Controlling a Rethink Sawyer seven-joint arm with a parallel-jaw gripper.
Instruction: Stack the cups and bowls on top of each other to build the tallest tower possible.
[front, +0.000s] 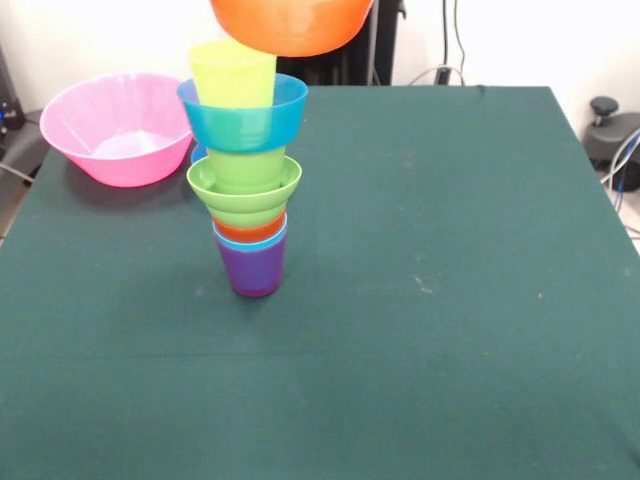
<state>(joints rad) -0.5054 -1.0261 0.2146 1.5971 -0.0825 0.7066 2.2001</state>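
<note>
The tower (248, 180) stands left of the table's middle. From the bottom it is a purple cup (251, 268), a light blue cup rim (250, 240), an orange cup rim (250, 229), a ridged green bowl (243, 190), a green cup (246, 166), a blue bowl (243, 113) and a yellow-green cup (232, 73) on top. An orange bowl (291, 24) hangs at the top edge, just above and right of the yellow-green cup. What holds it is out of view. The gripper does not show.
The large translucent pink bowl (118, 128) sits at the far left of the dark green table (450, 300). A bit of another blue thing (198, 154) peeks out behind the tower. Cables and a black stand are beyond the table's far edge.
</note>
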